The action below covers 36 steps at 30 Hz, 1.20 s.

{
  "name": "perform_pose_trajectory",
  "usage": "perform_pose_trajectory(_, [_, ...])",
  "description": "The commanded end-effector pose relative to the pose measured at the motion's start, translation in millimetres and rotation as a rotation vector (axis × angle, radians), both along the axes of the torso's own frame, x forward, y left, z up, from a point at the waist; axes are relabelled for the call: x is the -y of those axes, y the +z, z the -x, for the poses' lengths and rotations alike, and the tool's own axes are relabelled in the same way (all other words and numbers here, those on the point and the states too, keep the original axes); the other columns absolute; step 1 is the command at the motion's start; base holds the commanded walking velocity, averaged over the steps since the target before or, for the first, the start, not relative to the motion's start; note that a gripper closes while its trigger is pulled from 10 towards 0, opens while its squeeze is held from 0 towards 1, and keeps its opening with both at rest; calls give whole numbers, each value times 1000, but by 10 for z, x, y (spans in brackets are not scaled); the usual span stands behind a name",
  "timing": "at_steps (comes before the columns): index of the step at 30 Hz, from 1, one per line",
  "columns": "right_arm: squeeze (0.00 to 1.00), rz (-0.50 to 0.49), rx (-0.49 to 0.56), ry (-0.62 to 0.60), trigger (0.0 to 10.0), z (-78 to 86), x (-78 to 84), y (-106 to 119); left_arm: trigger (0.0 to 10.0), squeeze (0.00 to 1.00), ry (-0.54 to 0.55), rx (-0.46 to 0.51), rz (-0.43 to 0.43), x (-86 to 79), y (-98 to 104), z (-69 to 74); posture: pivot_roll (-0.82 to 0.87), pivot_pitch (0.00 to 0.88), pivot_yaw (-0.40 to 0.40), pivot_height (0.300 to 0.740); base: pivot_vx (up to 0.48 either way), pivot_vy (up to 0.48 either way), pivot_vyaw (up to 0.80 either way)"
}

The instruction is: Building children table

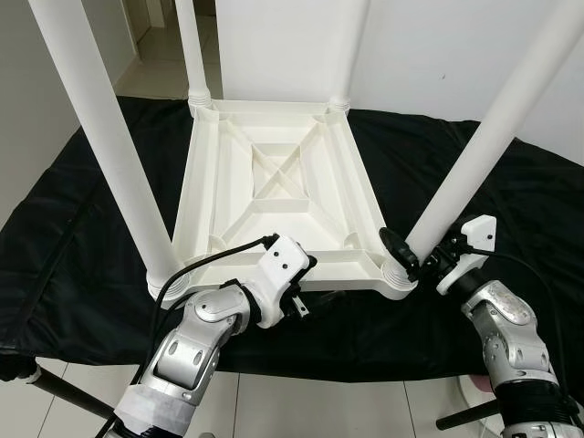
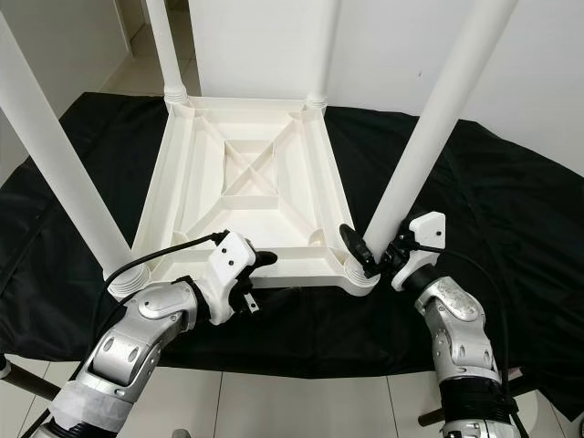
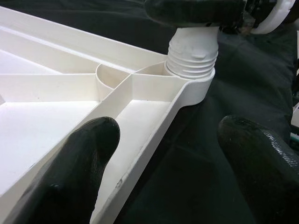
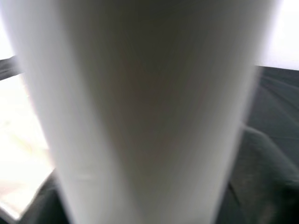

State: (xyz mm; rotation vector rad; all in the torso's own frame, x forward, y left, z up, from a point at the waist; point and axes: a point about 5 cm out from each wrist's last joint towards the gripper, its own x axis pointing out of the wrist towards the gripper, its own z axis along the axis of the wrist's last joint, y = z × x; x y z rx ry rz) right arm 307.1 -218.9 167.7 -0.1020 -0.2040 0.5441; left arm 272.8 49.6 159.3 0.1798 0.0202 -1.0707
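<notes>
Upside-down white plastic table top point(image 1: 274, 182) lay on black cloth point(image 1: 82, 237), ribbed underside up, 4 white legs standing in corner sockets. Near-left leg point(image 1: 109, 137) rose steeply from its socket at front-left corner; far-left leg point(image 1: 190, 46) behind it.

Left gripper point(image 3: 163, 163) sat at front edge of top, roughly mid-edge. Fingers point(image 3: 74, 168) spread apart w/ the rim between them: one over the inner tray side, other out over the cloth. Contact w/ rim not clear from wrist view.

Far-right leg point(image 1: 351, 46) stood at back-right corner. Near-right leg point(image 1: 474, 155) stood in threaded collar point(image 3: 192, 56) at front-right corner. Right gripper point(image 1: 422, 254) clamped low on that leg, just above collar, black finger point(image 1: 398, 246) wrapped against the leg on side facing the top. Right wrist view: blurred white leg point(image 4: 149, 112) v. close up, cloth behind.
</notes>
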Motion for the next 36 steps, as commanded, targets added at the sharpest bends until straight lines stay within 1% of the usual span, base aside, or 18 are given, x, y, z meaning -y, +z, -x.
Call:
perform_pose_trajectory(1, [0,34,-42,6,0,-3,38,-68,10000,0,91,7,7,8,5,-21,57,69,-34,740,0,0,0])
perform_pose_trajectory(6, [0,59,-98,20,0,12,64,-174,10000,0,83,-8,16,29,2,3,57,67,-37,740,0,0,0])
perform_pose_trajectory(12, [0,75,-144,25,0,49,74,-290,10000,0,88,4,8,34,7,1,60,59,-41,740,0,0,0])
perform_pose_trajectory(13, [0,77,-153,5,9882,47,77,-311,10000,0,89,6,8,36,11,-3,61,58,-42,740,0,0,0])
perform_pose_trajectory(17, [0,74,-159,-34,10000,33,79,-322,10000,0,92,6,11,37,17,-8,62,55,-41,740,0,0,0])
perform_pose_trajectory(18, [0,51,-168,-100,10000,-2,84,-319,10000,0,94,-6,16,33,11,-12,62,53,-41,740,0,0,0])
perform_pose_trajectory(19, [0,51,-168,-100,10000,-2,84,-319,10000,0,94,-6,16,33,11,-12,62,53,-41,740,0,0,0])
perform_pose_trajectory(20, [0,35,-172,-173,10000,-33,81,-319,10000,0,99,-14,18,29,2,-20,62,53,-41,740,0,0,0])
perform_pose_trajectory(21, [0,35,-172,-173,10000,-33,81,-319,10000,0,99,-14,18,29,2,-20,62,53,-41,740,0,0,0])
perform_pose_trajectory(22, [0,28,-173,-239,10000,-48,51,-327,10000,0,108,-17,15,25,-8,-29,59,50,-38,740,0,0,0])
perform_pose_trajectory(23, [0,28,-173,-239,10000,-48,51,-327,10000,0,108,-17,15,25,-8,-29,59,50,-38,740,0,0,0])
perform_pose_trajectory(25, [0,-22,-176,-328,10000,-42,-41,-341,10000,0,126,-10,6,25,-21,-47,57,48,-37,740,0,0,0])
perform_pose_trajectory(27, [0,-22,-176,-328,10000,-42,-41,-341,10000,0,126,-10,6,25,-21,-47,57,48,-37,740,0,0,0])
perform_pose_trajectory(28, [0,-107,-195,-424,10000,-15,-165,-352,10000,0,136,0,-6,23,-32,-58,55,46,-37,740,0,0,0])
perform_pose_trajectory(31, [0,-135,-204,-460,10000,-5,-200,-357,10000,0,137,2,-9,22,-33,-59,55,46,-37,740,0,0,0])
perform_pose_trajectory(33, [0,-176,-223,-540,10000,21,-273,-383,10000,0,138,5,-11,20,-36,-56,55,43,-36,740,0,0,0])
perform_pose_trajectory(34, [0,-176,-223,-540,10000,21,-273,-383,10000,0,138,5,-11,20,-36,-56,55,43,-36,740,0,0,0])
perform_pose_trajectory(36, [0,-194,-231,-578,10000,41,-328,-400,10000,0,137,4,-11,21,-40,-53,54,39,-38,740,0,0,0])
